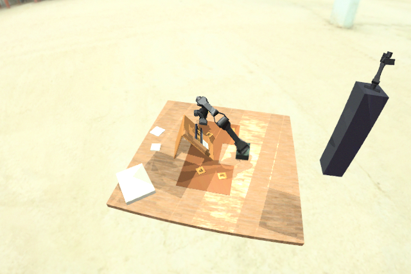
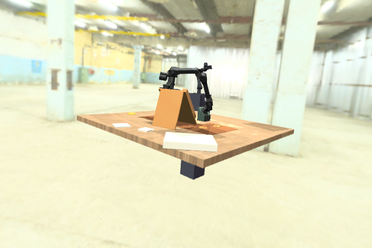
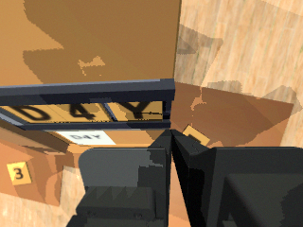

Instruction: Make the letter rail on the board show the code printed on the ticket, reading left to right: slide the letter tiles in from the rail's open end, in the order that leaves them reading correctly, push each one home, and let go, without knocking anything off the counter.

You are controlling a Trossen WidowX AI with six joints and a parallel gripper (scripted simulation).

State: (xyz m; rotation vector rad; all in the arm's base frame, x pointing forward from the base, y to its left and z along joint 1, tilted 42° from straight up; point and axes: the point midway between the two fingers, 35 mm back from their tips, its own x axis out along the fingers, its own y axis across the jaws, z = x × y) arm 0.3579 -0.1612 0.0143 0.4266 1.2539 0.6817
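Observation:
The sloped board (image 1: 188,126) (image 2: 168,107) (image 3: 104,28) carries a dark rail (image 3: 95,92). In the wrist view the rail holds the D tile (image 3: 33,113), the 4 tile (image 3: 81,112) and the Y tile (image 3: 137,111), reading D4Y. A narrow gap shows between 4 and Y. The white ticket (image 3: 90,137) below reads D4Y. My gripper (image 3: 169,133) is shut and empty, its tips just below the rail's right end, beside Y. Whether they touch the rail is unclear. The board hides the tips in the exterior view.
A loose 3 tile (image 3: 19,173) lies left of the board; another loose tile (image 3: 195,133) lies partly behind the fingertips. Three loose tiles (image 1: 200,170) (image 1: 221,175) lie on the orange mat (image 1: 189,181). A white slab (image 1: 135,183) (image 2: 189,142) and two white cards (image 1: 157,131) (image 1: 155,147) lie behind the board.

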